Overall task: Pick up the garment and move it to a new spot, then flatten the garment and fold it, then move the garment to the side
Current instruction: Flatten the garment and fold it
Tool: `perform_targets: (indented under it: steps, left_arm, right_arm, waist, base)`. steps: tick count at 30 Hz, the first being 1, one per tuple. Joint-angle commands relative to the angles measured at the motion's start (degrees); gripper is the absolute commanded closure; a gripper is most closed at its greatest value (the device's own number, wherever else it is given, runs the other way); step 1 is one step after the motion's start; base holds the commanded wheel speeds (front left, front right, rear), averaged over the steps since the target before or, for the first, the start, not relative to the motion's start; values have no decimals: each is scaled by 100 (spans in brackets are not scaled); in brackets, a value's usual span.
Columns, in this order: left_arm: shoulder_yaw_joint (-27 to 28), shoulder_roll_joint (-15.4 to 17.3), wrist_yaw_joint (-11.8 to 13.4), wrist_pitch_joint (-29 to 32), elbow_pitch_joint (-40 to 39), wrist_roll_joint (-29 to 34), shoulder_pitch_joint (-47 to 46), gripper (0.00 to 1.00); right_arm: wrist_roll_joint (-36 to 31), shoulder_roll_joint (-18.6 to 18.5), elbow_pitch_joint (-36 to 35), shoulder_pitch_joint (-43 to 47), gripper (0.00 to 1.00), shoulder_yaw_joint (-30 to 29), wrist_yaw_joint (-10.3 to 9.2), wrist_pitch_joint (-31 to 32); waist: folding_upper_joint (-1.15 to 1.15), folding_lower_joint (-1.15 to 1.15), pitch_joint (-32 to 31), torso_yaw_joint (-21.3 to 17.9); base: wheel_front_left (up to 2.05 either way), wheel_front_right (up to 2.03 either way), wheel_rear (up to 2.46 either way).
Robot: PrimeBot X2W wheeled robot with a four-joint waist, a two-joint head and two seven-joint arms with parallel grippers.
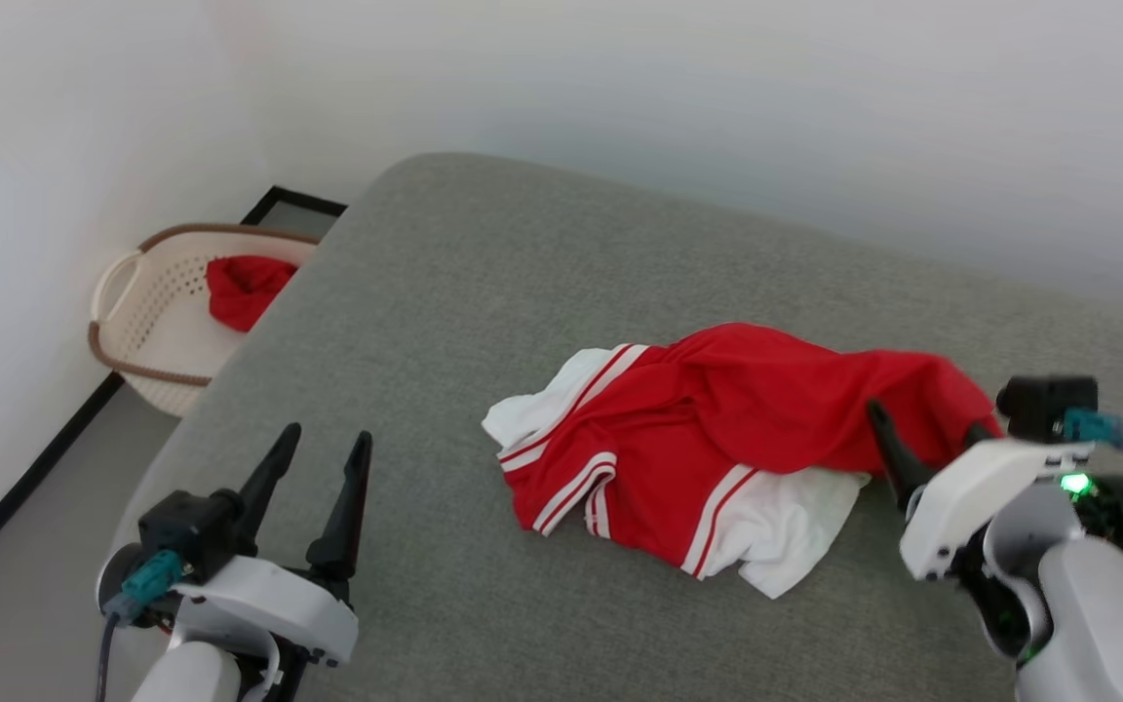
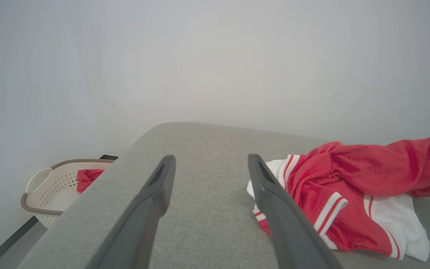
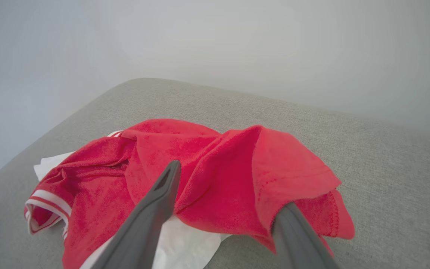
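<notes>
In the head view, the garment (image 1: 717, 439) lies crumpled at centre right on the grey woven cushion (image 1: 522, 253). Its long axis runs left to right across the frame: white panel and striped trim at the left end, a plain red hump at the right. Your right gripper (image 1: 927, 439) at lower right is at that right end. One dark finger stands bare against the red and the other is tucked under the fabric. Your left gripper (image 1: 328, 436) sits at lower left, well apart from the cloth, spread and empty. The right arm is by far the nearer. A cream perforated basket (image 1: 162, 312) with a red cloth (image 1: 245, 288) in it stands at upper left, off the cushion.

In the left wrist view, the left gripper (image 2: 209, 160) points over bare cushion, with both fingers parted and nothing between them. The garment (image 2: 349, 186) lies off to the right of the frame, just beyond the right-hand finger. It is soft, matte and heaped in folds, with crisp white-and-red stripes along its hems.

In the right wrist view, the right gripper (image 3: 230, 186) is spread wide and not yet clamped. A loose red flap with a stitched hem drapes over its right-hand finger, and a thick fold lies between the two. White lining shows beneath at lower centre. The garment (image 3: 218, 168) stretches away toward the left of the frame, so I judge closing here takes that end fold.
</notes>
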Motion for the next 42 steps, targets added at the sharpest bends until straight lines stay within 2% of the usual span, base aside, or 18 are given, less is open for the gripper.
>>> perform_targets:
  steps: [1,11,20,27,36,42]
  left_arm:
    - [20,9,-12,-2,-14,43,61,0]
    - [343,-101,-22,-2,-218,293,292,0]
    - [349,-173,-30,-2,-171,388,404,0]
    - [309,-171,-38,-2,-143,357,489,0]
    - [181,-204,-38,-2,-192,319,465,0]
    - [22,-299,-39,-2,-253,264,320,0]
  right_arm:
    - [53,3,-59,96,0,6,2,1]
    - [-47,119,-484,682,0,-450,2,312]
    - [-329,188,-721,559,0,-928,2,1513]
    - [-790,346,-1507,733,0,-1473,2,2382]
    - [-682,634,-2657,1167,0,-1369,2,3108]
    - [-572,696,-2823,1436,0,-1156,2,3448]
  waist:
    - [0,0,-91,-102]
    - [0,0,-107,-122]
    - [0,0,-218,-30]
    - [0,0,-305,28]
    - [0,0,-292,218]
    - [0,0,-93,515]
  base:
    - [0,0,0]
    - [0,0,0]
    - [0,0,0]
    - [0,0,0]
    - [0,0,0]
    - [0,0,0]
